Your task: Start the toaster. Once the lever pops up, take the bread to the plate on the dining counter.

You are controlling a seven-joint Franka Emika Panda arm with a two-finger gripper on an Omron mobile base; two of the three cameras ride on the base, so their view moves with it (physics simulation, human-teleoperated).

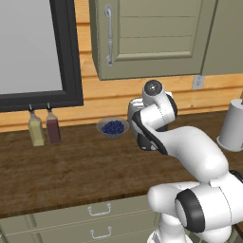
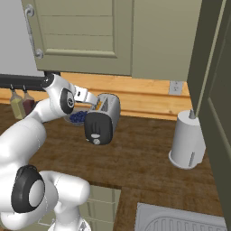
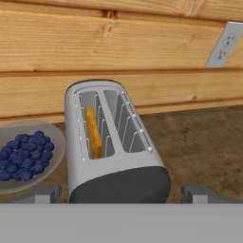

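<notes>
Toaster (image 3: 111, 142): on wooden worktop, just beside the bowl of blueberries (image 3: 23, 156); long axis running away from the gripper (image 3: 121, 194), dark end panel nearest. Bread (image 3: 93, 133): upright in the slot nearer the bowl. Gripper: fingers spread wide, empty, poised just short of the toaster's near end.

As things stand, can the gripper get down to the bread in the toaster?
Probably yes: the open gripper hangs just above the toaster, and the bread stands in the left slot with nothing over it, though the slot is narrow.

Bystanders on the wooden surface
Bowl of blueberries (image 1: 113, 127) and two bottles (image 1: 43, 128) along the back edge; grey cylinder (image 2: 187, 140) toward the right end.
</notes>
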